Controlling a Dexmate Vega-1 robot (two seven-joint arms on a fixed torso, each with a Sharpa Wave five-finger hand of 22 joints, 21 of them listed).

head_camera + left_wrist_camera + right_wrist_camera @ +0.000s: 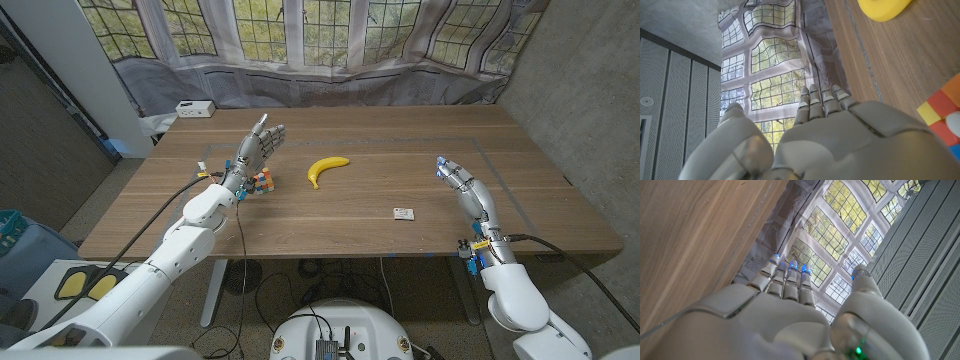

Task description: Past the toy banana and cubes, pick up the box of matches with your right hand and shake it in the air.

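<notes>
Right robot hand (pixel 465 187) empty, fingers extended, near matchbox (pixel 404 213) on tabletop (pixel 400 150). Left robot hand (pixel 255 152) empty too, fingers spread, by cubes (pixel 262 182). Banana (pixel 326 168) between.

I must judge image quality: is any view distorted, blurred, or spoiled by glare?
Head view: even daylight, sharp, soft shadow beside the toy banana. Left wrist view: window panes bend strongly, left robot hand slightly soft. Right wrist view: panes bright, right robot hand clear.

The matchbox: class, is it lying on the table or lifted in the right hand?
Lying on the table. The matchbox rests flat on the wood, apart from the empty, open right hand.
</notes>
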